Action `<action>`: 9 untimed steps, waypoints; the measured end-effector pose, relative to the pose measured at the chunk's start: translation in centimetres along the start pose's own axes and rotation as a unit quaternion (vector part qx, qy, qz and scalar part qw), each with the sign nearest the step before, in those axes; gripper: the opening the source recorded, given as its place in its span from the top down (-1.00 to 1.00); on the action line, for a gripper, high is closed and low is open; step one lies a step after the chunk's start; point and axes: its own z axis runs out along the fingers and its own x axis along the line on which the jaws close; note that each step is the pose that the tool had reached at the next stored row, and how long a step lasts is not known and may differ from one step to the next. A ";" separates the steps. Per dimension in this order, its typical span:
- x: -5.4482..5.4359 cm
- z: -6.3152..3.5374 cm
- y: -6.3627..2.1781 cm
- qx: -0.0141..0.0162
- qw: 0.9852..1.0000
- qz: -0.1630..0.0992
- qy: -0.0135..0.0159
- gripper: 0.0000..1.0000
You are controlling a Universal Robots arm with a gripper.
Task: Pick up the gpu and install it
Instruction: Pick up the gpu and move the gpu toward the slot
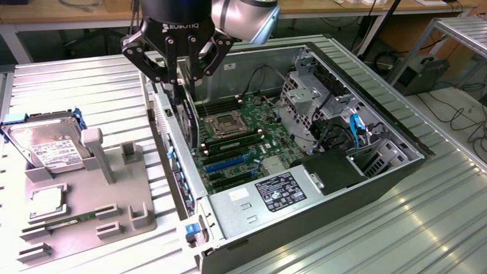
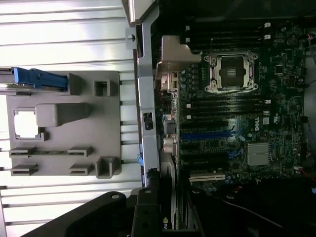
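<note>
Over the rear wall of the open grey metal computer case (image 1: 335, 63), at about 11 o'clock in the exterior view, the black robot gripper (image 1: 180, 65) is clamped narrowly on the top edge of the gpu (image 1: 188, 114), a thin flat dark circuit card seen edge-on. The gpu hangs straight below the gripper, its long axis running from 12 to 6 o'clock, with its lower end just inside the case and beside the rear panel. It looks clear of the green motherboard (image 1: 243, 131). The long blue expansion slot (image 1: 228, 162) lies at about 5 o'clock from the card's lower end and runs roughly from 8 to 2 o'clock. By my judgement the card is not yet in line with it and is not seated.
</note>
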 end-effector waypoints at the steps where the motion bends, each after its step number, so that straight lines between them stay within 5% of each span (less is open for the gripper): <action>1: -0.1 0.06 0.01 0.000 1.000 0.000 0.000 0.48; 9: -0.8 0.66 0.12 0.001 1.000 -0.001 0.000 0.48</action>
